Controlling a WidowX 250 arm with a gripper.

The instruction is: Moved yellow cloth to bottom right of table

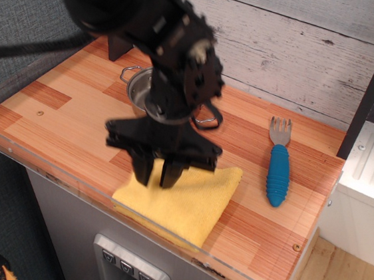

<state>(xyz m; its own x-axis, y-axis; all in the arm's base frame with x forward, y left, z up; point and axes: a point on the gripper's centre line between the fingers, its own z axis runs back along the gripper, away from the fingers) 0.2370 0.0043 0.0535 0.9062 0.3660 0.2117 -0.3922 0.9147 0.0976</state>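
Your hand (156, 174) points straight down, its two dark fingers (141, 168) spread apart with a visible gap between them and nothing clamped in it. The fingertips hang over the yellow cloth (184, 202), at its upper left part; you cannot tell from this view whether they touch the fabric. The cloth lies flat and folded under and to the right of your hand, at the front edge of the table (62, 117), its near corner right at the clear acrylic lip. Behind your hand, partly hidden by the black wrist, sits a small steel pan (137, 91). Well off to the right of your hand lies a fork (278, 164) with a blue handle, tines pointing toward the back wall.
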